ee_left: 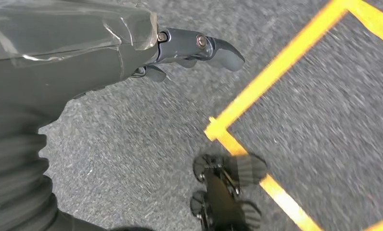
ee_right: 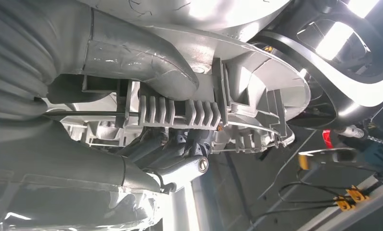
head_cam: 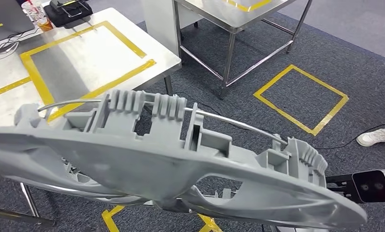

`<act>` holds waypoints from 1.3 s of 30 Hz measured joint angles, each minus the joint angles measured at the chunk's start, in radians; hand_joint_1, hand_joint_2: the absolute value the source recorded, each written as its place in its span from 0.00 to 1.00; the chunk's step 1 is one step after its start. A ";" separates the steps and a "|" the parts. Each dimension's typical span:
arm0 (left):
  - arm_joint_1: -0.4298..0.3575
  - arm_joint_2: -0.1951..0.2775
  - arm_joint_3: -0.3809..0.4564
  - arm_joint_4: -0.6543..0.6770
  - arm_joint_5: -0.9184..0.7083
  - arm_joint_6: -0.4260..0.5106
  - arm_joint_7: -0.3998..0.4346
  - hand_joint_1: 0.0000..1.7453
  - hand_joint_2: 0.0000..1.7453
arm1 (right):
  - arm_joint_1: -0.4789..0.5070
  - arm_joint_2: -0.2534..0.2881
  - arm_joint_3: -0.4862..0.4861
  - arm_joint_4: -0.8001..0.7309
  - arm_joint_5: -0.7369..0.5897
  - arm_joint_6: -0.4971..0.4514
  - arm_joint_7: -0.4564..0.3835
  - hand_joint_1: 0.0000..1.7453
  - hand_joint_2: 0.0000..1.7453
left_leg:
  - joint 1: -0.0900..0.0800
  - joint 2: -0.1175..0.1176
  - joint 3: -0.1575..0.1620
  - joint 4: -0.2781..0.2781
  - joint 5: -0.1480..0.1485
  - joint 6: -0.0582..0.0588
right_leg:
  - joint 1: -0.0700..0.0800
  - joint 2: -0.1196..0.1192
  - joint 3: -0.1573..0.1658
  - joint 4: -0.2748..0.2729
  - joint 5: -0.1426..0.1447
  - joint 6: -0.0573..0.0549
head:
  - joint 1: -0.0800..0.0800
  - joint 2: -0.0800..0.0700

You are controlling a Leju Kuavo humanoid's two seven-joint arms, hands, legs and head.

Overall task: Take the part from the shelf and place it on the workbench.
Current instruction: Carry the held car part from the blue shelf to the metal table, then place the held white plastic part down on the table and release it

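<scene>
The part is a long grey plastic moulding with ribs, cut-outs and a thin metal rod along its back. It hangs tilted across the lower half of the head view, above the carpet and beside the workbench. My right hand grips it. Its thumb presses one side of the part's ribbed section and its fingers the other. My left hand hangs over the floor with nothing in it, its fingers apart.
The steel workbench has a yellow tape rectangle, with a cup, a black device and a laptop at its far end. A second steel table stands behind. On the carpet lie a yellow tape square and a person's shoe.
</scene>
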 joint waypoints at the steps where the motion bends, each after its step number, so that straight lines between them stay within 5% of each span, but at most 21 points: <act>1: 0.001 0.001 0.001 0.000 -0.003 -0.001 0.002 0.00 1.00 | 0.000 0.001 0.000 -0.001 0.001 0.000 -0.001 1.00 1.00 | 0.004 -0.012 0.012 -0.015 0.008 0.002 | 0.000 0.014 -0.001 0.009 -0.007 0.003 | 0.001 0.000; 4: -0.001 -0.001 0.005 -0.003 -0.008 -0.004 0.005 0.00 1.00 | 0.004 0.001 -0.005 -0.002 0.002 0.002 -0.005 1.00 1.00 | 0.015 -0.050 0.035 -0.045 0.026 0.007 | -0.007 0.095 -0.068 0.154 -0.070 0.004 | 0.007 0.000; 6: -0.001 -0.002 0.007 -0.005 -0.013 -0.004 0.005 0.00 1.00 | 0.011 0.000 -0.011 -0.002 0.001 0.005 -0.007 1.00 1.00 | 0.019 -0.078 0.034 -0.045 0.027 0.007 | -0.016 0.112 -0.132 0.273 -0.106 0.013 | 0.008 0.000; 7: 0.000 -0.004 0.008 -0.005 -0.015 -0.003 0.006 0.00 1.00 | 0.014 0.000 -0.013 -0.002 0.002 0.006 -0.007 1.00 1.00 | 0.021 -0.092 0.034 -0.044 0.027 0.005 | -0.021 0.113 -0.142 0.286 -0.102 0.024 | 0.008 0.000; 8: 0.002 -0.005 0.008 -0.005 -0.017 -0.003 0.006 0.00 1.00 | 0.016 -0.001 -0.015 -0.002 0.003 0.008 -0.006 1.00 1.00 | 0.024 -0.107 0.034 -0.042 0.026 0.001 | -0.028 0.113 -0.132 0.256 -0.081 0.038 | 0.008 0.000; 10: 0.003 -0.006 0.010 -0.006 -0.019 -0.003 0.006 0.00 1.00 | 0.017 -0.002 -0.018 -0.002 0.004 0.009 -0.006 1.00 1.00 | 0.031 -0.136 0.030 -0.029 0.018 -0.012 | -0.043 0.136 -0.070 0.109 -0.016 0.066 | 0.010 0.000; 11: 0.003 -0.006 0.011 -0.006 -0.020 -0.003 0.006 0.00 1.00 | 0.017 -0.002 -0.019 -0.002 0.004 0.011 -0.006 1.00 1.00 | 0.032 -0.149 0.025 -0.020 0.013 -0.021 | -0.049 0.150 -0.043 0.047 0.009 0.069 | 0.011 0.000; 13: 0.006 -0.006 0.013 -0.008 -0.022 -0.003 0.007 0.00 1.00 | 0.019 -0.001 -0.021 -0.002 0.005 0.012 -0.006 1.00 1.00 | 0.034 -0.166 0.013 -0.007 0.005 -0.039 | -0.049 0.166 -0.022 -0.003 0.025 0.057 | 0.014 0.000; 15: 0.013 -0.006 0.014 -0.009 -0.024 -0.003 0.009 0.00 1.00 | 0.021 -0.001 -0.023 -0.003 0.007 0.013 -0.005 1.00 1.00 | 0.040 -0.175 0.007 -0.005 0.002 -0.051 | -0.046 0.151 -0.019 -0.001 0.025 0.038 | 0.014 0.000; 17: 0.019 -0.005 0.014 -0.011 -0.027 -0.002 0.010 0.00 1.00 | 0.021 0.002 -0.024 -0.006 0.007 0.013 -0.005 1.00 1.00 | 0.041 -0.140 -0.011 0.031 -0.018 -0.060 | -0.049 0.134 -0.013 -0.004 0.025 0.026 | 0.010 0.000; 19: 0.018 -0.005 0.017 -0.015 -0.031 0.000 0.011 0.00 1.00 | 0.023 0.003 -0.026 -0.011 0.007 0.013 -0.005 1.00 1.00 | 0.039 -0.081 -0.068 0.146 -0.072 -0.065 | -0.047 0.113 -0.008 -0.005 0.020 0.016 | 0.005 0.000; 21: 0.018 -0.005 0.021 -0.019 -0.035 0.001 0.012 0.00 1.00 | 0.026 0.004 -0.026 -0.013 0.008 0.013 -0.004 1.00 1.00 | 0.040 -0.055 -0.138 0.272 -0.113 -0.068 | -0.042 0.090 -0.004 -0.005 0.014 0.011 | 0.004 0.000; 23: 0.020 -0.006 0.024 -0.024 -0.037 0.002 0.014 0.00 1.00 | 0.030 0.004 -0.027 -0.013 0.009 0.013 -0.002 1.00 1.00 | 0.041 -0.048 -0.147 0.270 -0.086 -0.068 | -0.040 0.068 0.002 -0.004 0.007 0.011 | 0.004 0.000; 26: 0.021 -0.004 0.027 -0.031 -0.039 0.004 0.018 0.00 1.00 | 0.032 0.004 -0.028 -0.017 0.009 0.013 -0.002 1.00 1.00 | 0.034 -0.001 -0.050 0.072 0.007 -0.058 | -0.035 0.040 0.020 -0.005 -0.008 0.020 | 0.004 0.000; 28: 0.020 -0.004 0.030 -0.037 -0.042 0.005 0.021 0.00 1.00 | 0.033 0.004 -0.030 -0.019 0.010 0.014 -0.002 1.00 1.00 | 0.024 0.018 -0.020 0.015 0.017 -0.047 | -0.029 0.024 0.026 -0.006 -0.015 0.031 | 0.004 0.000; 30: 0.023 -0.003 0.033 -0.043 -0.047 0.006 0.024 0.00 1.00 | 0.034 0.004 -0.032 -0.021 0.013 0.014 -0.002 1.00 1.00 | 0.019 -0.004 -0.021 0.012 0.015 -0.035 | -0.028 0.007 0.031 -0.010 -0.019 0.042 | 0.004 0.000; 32: 0.027 -0.003 0.036 -0.047 -0.052 0.008 0.026 0.00 1.00 | 0.034 0.004 -0.033 -0.025 0.016 0.014 -0.003 1.00 1.00 | 0.022 -0.026 -0.015 0.002 0.020 -0.022 | -0.031 0.029 0.022 0.013 -0.037 0.046 | 0.006 0.000; 34: 0.028 -0.004 0.040 -0.054 -0.054 0.010 0.028 0.00 1.00 | 0.035 0.003 -0.038 -0.028 0.016 0.014 -0.003 1.00 1.00 | 0.027 -0.050 -0.009 -0.006 0.023 -0.010 | -0.032 0.081 -0.032 0.122 -0.085 0.038 | 0.011 0.000; 36: 0.026 -0.004 0.042 -0.058 -0.055 0.010 0.028 0.00 1.00 | 0.040 0.002 -0.042 -0.028 0.017 0.015 -0.004 1.00 1.00 | 0.025 -0.078 -0.009 -0.006 0.022 -0.005 | -0.031 0.106 -0.108 0.260 -0.131 0.033 | 0.014 0.000; 37: 0.027 -0.004 0.043 -0.059 -0.055 0.010 0.028 0.00 1.00 | 0.042 0.001 -0.043 -0.028 0.017 0.015 -0.004 1.00 1.00 | 0.024 -0.093 -0.009 -0.006 0.021 -0.004 | -0.031 0.109 -0.131 0.291 -0.133 0.036 | 0.015 0.000; 39: 0.029 -0.005 0.045 -0.061 -0.055 0.010 0.028 0.00 1.00 | 0.045 0.000 -0.044 -0.029 0.018 0.015 -0.003 1.00 1.00 | 0.024 -0.123 -0.006 -0.004 0.020 -0.006 | -0.031 0.115 -0.118 0.230 -0.087 0.050 | 0.015 0.000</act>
